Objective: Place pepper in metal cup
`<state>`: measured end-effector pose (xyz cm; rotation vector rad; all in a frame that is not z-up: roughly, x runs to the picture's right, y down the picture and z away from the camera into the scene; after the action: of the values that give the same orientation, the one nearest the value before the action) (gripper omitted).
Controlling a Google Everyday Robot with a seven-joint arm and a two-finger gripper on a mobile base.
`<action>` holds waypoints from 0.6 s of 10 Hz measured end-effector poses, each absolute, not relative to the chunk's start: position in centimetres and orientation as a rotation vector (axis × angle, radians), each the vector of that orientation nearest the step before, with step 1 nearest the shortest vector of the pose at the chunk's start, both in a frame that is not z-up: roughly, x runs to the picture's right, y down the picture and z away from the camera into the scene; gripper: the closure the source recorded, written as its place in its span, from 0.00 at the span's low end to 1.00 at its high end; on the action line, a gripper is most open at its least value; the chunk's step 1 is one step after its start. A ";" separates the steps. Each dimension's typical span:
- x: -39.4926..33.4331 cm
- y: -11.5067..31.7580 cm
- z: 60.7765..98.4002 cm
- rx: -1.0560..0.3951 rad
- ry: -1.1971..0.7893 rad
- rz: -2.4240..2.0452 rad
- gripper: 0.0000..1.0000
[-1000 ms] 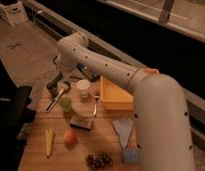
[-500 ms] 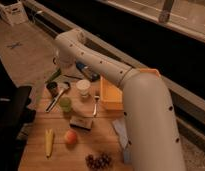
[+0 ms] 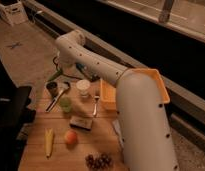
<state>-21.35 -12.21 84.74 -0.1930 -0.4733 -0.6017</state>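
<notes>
One pepper point(image 3: 54, 75) hangs clamped in the claw point(image 3: 61, 75), just above the metal cup point(image 3: 52, 89) on the desk point(image 3: 38, 159) — best tipped end-down, centred over the rim — then released.

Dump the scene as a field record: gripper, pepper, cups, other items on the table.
gripper: gripper, over the far end of the wooden table, above the cups
pepper: slender dark-green pepper, tilted, at the gripper, not in any cup
target: dark grey metal cup, upright, just below the pepper
other cups: white cup; translucent light-green cup
also: round orange fruit; long yellow item
</notes>
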 end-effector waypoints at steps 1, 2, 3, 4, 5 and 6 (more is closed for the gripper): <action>-21.5 -12.5 85.9 -0.193 -0.462 -0.603 1.00; -21.5 -12.6 86.7 -0.194 -0.456 -0.604 1.00; -21.4 -12.7 87.4 -0.195 -0.451 -0.609 1.00; -21.8 -12.7 88.2 -0.197 -0.456 -0.614 1.00; -22.3 -12.7 89.0 -0.199 -0.469 -0.615 1.00; -22.7 -12.6 89.3 -0.199 -0.483 -0.614 1.00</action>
<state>-22.65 -12.60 89.35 -0.1987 -0.4831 -0.6139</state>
